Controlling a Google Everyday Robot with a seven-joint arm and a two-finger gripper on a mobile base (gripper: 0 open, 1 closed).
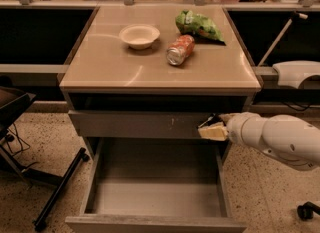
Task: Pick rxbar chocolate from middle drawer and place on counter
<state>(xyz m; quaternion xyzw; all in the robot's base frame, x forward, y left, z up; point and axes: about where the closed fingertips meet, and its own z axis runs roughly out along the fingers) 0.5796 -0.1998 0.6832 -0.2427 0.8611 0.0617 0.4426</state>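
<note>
Above the right rear corner of the open middle drawer (155,197), the end effector (210,126) grips the dark rxbar chocolate (214,120) against the closed drawer front (135,124). The worktop (110,69) holds a bowl (139,36), a tipped soda can (180,50) and a green chip bag (198,25).

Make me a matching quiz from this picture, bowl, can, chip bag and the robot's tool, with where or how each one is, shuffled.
Things:
1. bowl
2. can
3. chip bag
4. tool

Places or states:
A. lying on its side on the counter
B. above the right side of the open drawer, by the shut drawer front
C. upright, left of the can
D. green, at the counter's back

Pairs: 1-C, 2-A, 3-D, 4-B
</note>
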